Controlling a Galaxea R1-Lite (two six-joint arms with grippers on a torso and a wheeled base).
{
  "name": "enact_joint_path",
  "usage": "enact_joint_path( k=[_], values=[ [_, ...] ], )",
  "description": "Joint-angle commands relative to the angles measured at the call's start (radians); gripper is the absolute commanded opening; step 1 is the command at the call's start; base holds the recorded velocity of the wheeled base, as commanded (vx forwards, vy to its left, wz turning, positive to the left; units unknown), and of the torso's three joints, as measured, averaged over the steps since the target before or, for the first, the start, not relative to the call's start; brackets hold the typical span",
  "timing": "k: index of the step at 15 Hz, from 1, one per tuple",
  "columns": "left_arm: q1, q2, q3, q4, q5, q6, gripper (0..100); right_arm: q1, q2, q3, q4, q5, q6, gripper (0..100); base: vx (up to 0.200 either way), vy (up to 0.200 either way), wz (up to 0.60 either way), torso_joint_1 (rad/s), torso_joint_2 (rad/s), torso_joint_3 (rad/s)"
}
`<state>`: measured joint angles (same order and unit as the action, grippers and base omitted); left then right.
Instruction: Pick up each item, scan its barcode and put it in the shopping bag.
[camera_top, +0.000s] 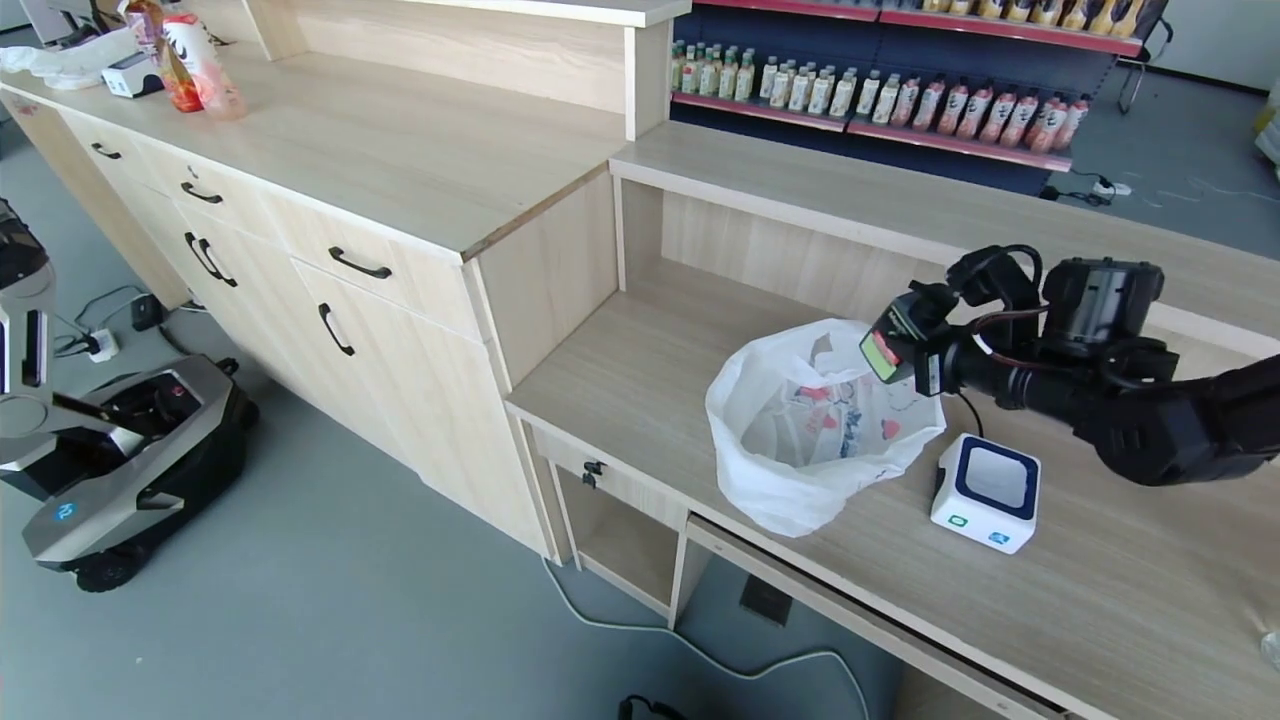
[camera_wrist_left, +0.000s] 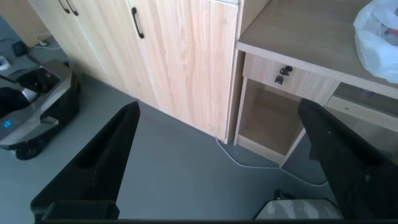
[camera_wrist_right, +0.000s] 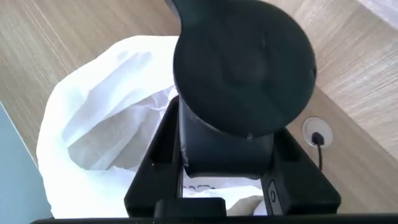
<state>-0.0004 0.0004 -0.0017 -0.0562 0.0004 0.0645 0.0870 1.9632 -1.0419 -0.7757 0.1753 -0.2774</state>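
The right tool (camera_top: 900, 348) is clamping a dark container (camera_wrist_right: 242, 81) directly over the bag (camera_top: 745, 450), mouth facing up; the left tool (camera_wrist_left: 219, 115) is hanging apart.

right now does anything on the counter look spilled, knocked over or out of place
Nothing stands out. The shopping bag stands open on the counter, the scanner sits flat beside it, and the right gripper holds a small item over the bag's mouth. Nothing is spilled.
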Motion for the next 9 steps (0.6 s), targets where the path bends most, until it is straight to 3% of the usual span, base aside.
enact_joint_path(
  k=[1,9],
  values=[
    [0.0,0.0,0.0,-0.001,0.001,0.0,100,0.025,0.123,-0.043,0.006,0.0,0.026,0,0.0,0.0,0.0,0.0,0.0,0.0],
    [0.0,0.0,0.0,-0.001,0.0,0.0,100,0.039,0.275,-0.15,0.021,-0.004,0.024,0,0.0,0.0,0.0,0.0,0.0,0.0]
  ],
)
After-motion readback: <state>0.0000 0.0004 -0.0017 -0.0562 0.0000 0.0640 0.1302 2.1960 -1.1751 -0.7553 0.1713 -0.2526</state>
